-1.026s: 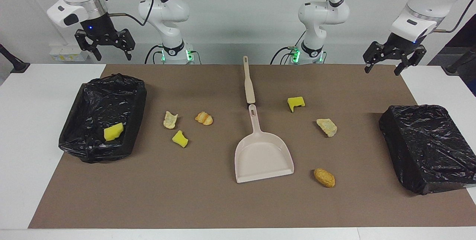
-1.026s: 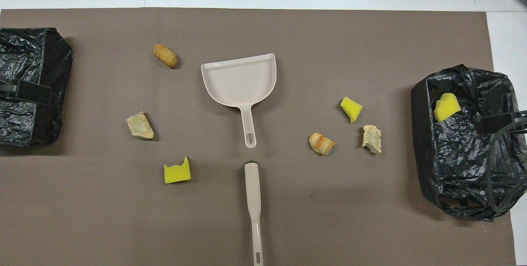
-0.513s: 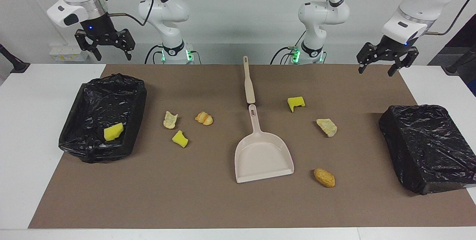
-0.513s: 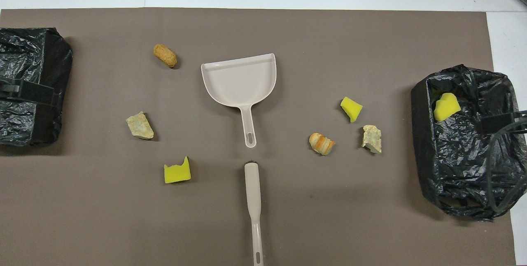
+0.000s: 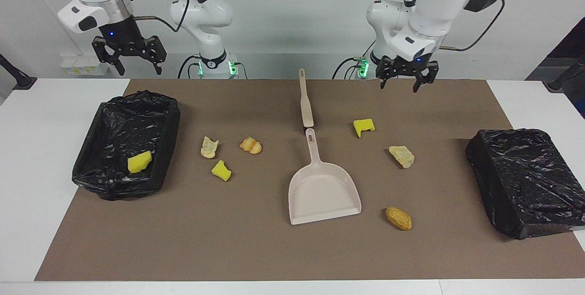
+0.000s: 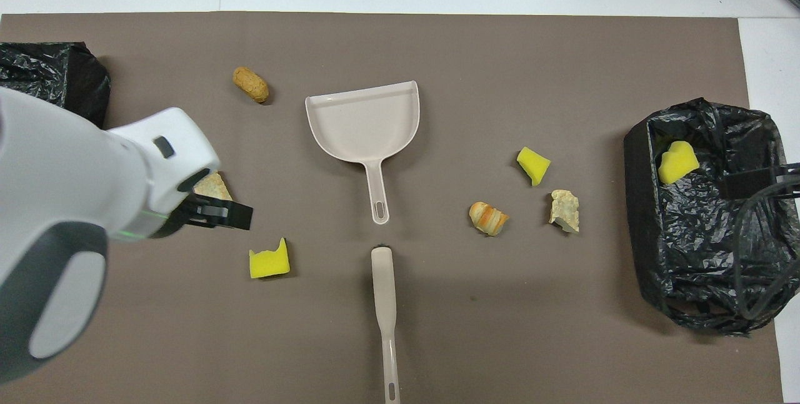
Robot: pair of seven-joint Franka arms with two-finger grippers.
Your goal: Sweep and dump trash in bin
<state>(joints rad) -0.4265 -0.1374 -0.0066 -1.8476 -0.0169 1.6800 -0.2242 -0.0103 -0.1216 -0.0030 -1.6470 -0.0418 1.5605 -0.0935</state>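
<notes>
Swung in fast from its own end of the surface: the left gripper (image 5: 400, 86), now up in the air over the brown mat (image 5: 256, 249), close to the pale lump and the yellow chunk at that end. Fingers spread wide, holding nothing. Only the start of a move from the right gripper (image 5: 139, 70), still up high by the open bin (image 5: 105, 112), fingers also wide and empty. Looks like the start of a reach for the brush or the dustpan (image 5: 322, 190), so no sweeping done yet. Trash lying about on the mat: toward the left arm's end, a yellow sponge chunk (image 5: 364, 126), a pale lump (image 5: 402, 155) and a golden-brown lump (image 5: 398, 218); toward the right arm's end, another pale lump (image 5: 210, 147), an orange bread piece (image 5: 250, 145) and a second yellow chunk (image 5: 221, 170). Only one yellow piece (image 5: 139, 161) inside the open bin so far. Nothing in the dustpan. Hard to see from above: most of the pale lump by the left arm, tucked under the big white arm, and part of the black bag box (image 5: 525, 181) too. That box has a closed top. Brush handle cut off at the bottom of the overhead view, and bristles too dark and small to make out.
</notes>
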